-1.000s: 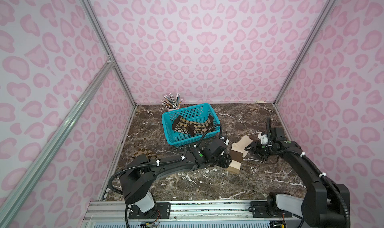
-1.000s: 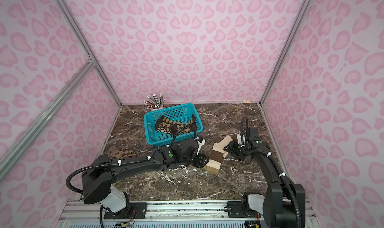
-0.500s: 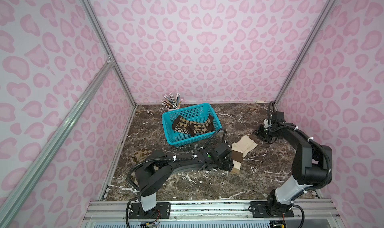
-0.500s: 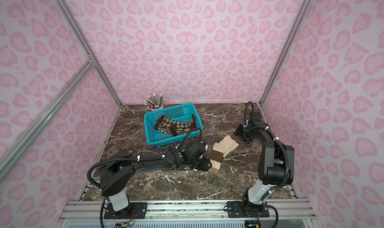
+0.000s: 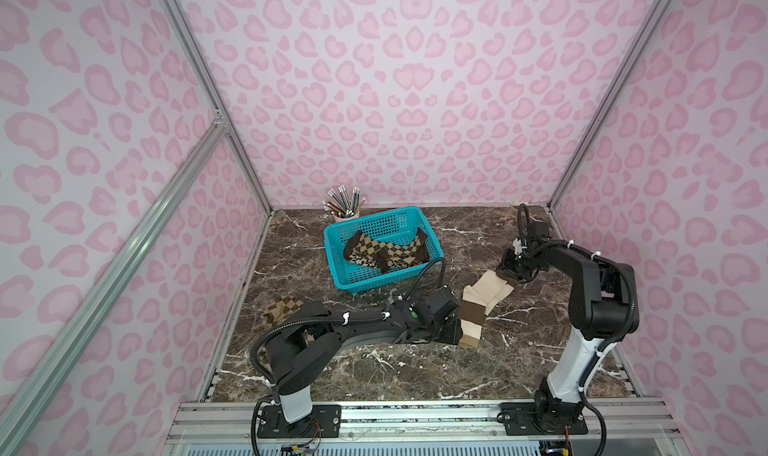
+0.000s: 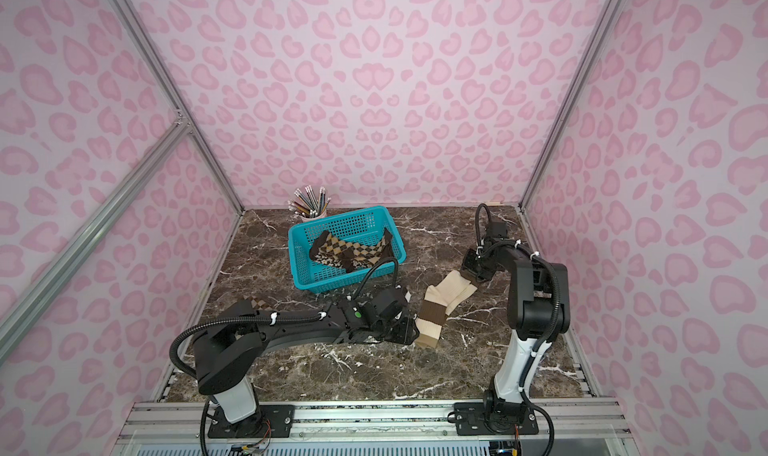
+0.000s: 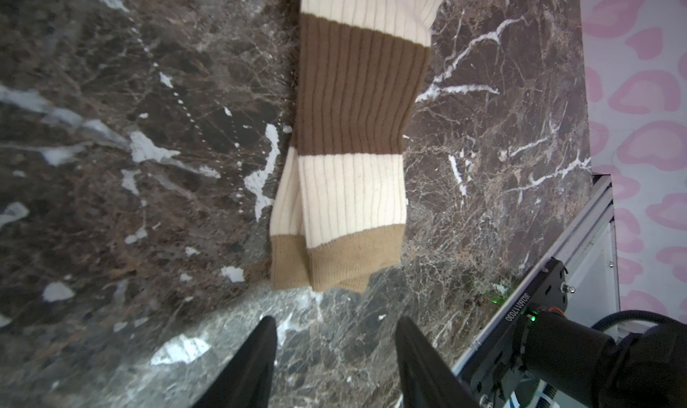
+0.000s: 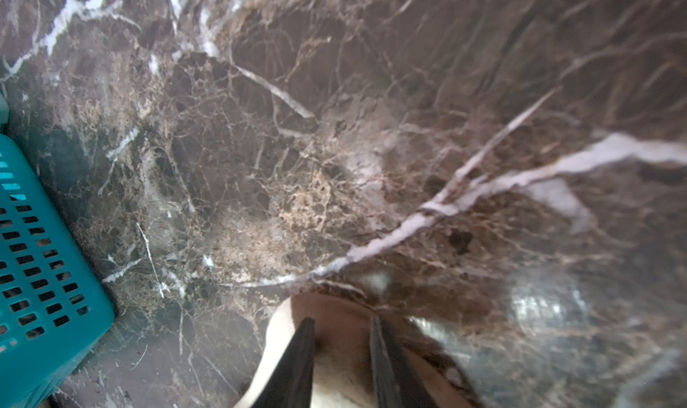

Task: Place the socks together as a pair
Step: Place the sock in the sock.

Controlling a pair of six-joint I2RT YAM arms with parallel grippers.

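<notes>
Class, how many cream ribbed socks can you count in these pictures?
2. The top sock lies over the bottom sock, mid-table; the basket pile may hide more.

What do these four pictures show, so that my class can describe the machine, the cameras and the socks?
The machine is a left arm and a right arm, mounted by a marble table. Two pictures look down from overhead; two come from cameras on the arms' wrists. On the table are a blue basket of patterned socks, a pencil cup, a checked sock and two cream socks stacked. The left gripper is open, holding nothing. The right gripper sits on the cream socks' toe; whether it grips is unclear.
</notes>
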